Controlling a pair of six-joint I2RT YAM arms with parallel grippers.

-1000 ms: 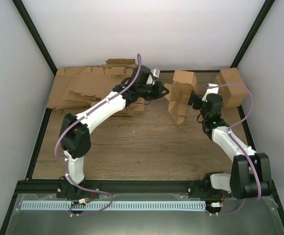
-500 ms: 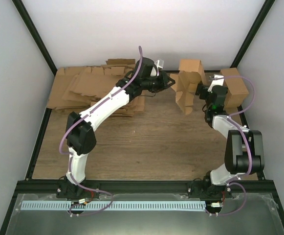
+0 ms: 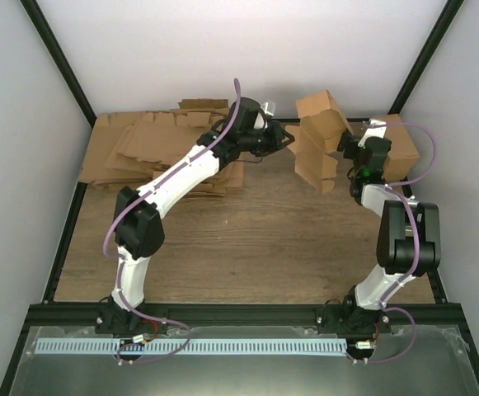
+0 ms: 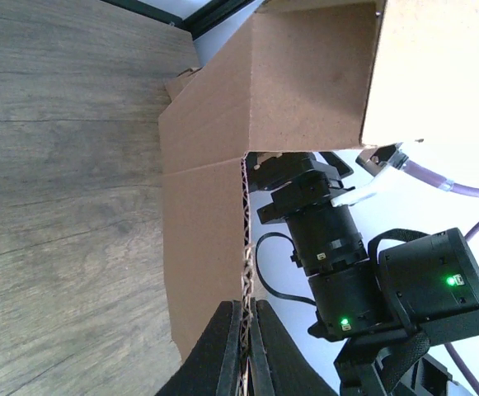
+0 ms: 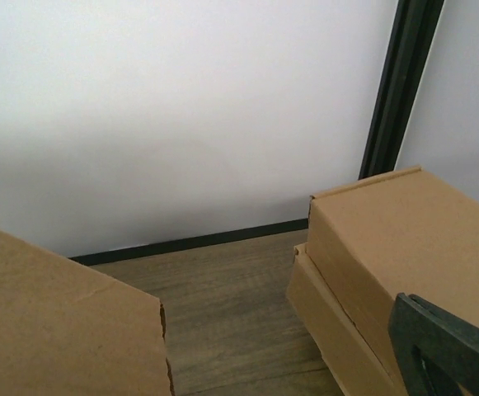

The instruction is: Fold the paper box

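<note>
The paper box [image 3: 320, 132], a brown, partly folded carton with loose flaps, hangs tilted above the table's far right. My left gripper [image 3: 287, 139] is shut on its left flap. In the left wrist view the two fingers [image 4: 246, 334] pinch the corrugated edge of a panel [image 4: 206, 239]. My right gripper [image 3: 346, 151] sits just right of the box, open. Its wrist view shows one dark finger [image 5: 441, 342] at the lower right, a corner of the box [image 5: 58, 326] at the lower left and bare table between them. The other finger is out of view.
A thick pile of flat brown sheets [image 3: 152, 148] covers the back left, under my left arm. Two stacked brown cartons [image 3: 400, 148] [image 5: 379, 247] stand at the back right, close behind my right wrist. White walls and a black corner post [image 5: 400, 82] close off the back.
The box has moved back and to the right and tipped over more, still in my left gripper. My right arm has drawn back toward the far right, beside the stacked cartons.
</note>
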